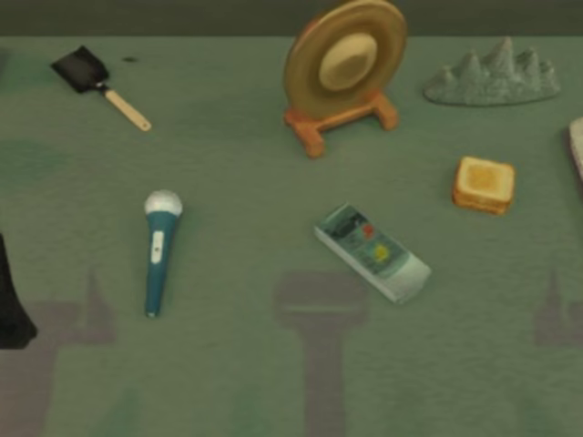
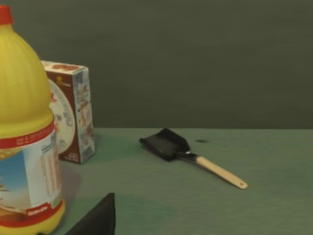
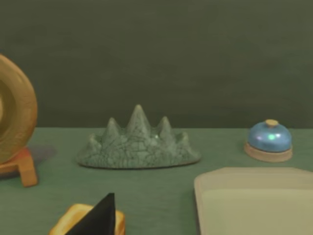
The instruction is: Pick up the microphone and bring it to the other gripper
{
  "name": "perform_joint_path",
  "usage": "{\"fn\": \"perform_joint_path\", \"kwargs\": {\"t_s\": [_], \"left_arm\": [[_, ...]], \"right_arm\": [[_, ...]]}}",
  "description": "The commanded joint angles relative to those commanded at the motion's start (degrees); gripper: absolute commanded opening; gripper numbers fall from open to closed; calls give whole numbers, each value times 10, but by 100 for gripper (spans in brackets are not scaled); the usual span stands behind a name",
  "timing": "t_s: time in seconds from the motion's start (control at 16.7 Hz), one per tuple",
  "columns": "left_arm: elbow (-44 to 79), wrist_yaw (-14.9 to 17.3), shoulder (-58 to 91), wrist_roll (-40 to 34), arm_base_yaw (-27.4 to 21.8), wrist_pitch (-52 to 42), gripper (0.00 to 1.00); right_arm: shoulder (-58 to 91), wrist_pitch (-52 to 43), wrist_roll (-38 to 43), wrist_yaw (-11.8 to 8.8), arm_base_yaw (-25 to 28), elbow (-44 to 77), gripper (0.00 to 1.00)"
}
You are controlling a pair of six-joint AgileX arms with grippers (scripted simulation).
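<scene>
Microphone [image 1: 159, 251] lies flat on the green table [image 1: 246, 182], left of centre in the top view, its rounded silvery head toward twelve o'clock and its teal handle toward six o'clock, with nothing touching it. At the table's left edge, at about eight o'clock from the microphone, a dark part of the left arm [image 1: 11, 305] shows; I cannot tell whether its jaws are open or closed, since only one black fingertip [image 2: 98, 219] enters the left wrist view. At about eleven o'clock from the microphone a black spatula [image 1: 94, 83] with a tan handle lies near the far edge. The left wrist view also shows a yellow bottle [image 2: 24, 127] and a carton [image 2: 71, 111] standing on the same cloth. Past centre a round golden plate [image 1: 344, 56] stands upright in an orange stand, with a printed box [image 1: 372, 252] lying at six o'clock from it. Farther right are a toast slice [image 1: 484, 185], a grey-green ridged rock ornament [image 1: 492, 76], a pale tray [image 3: 254, 200] and a blue bell [image 3: 269, 140]. Of the right gripper only a black fingertip [image 3: 100, 218] is seen, so I cannot tell its jaws either. Behind the table the wall is plain dark grey-green.
</scene>
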Motion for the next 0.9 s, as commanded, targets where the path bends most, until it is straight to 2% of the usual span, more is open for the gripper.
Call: {"fn": "perform_joint_path", "kwargs": {"t_s": [0.18,0.42,0.9], "left_arm": [[5,0,6,-1,-2,-5,100],[70,-1,91,-18,-25,-66,100],[347,-11,500,-96,-107,-269,100]], "right_arm": [[0,0,0,0,0,0,100],[0,0,0,0,0,0,100],[0,0,0,0,0,0,100]]}}
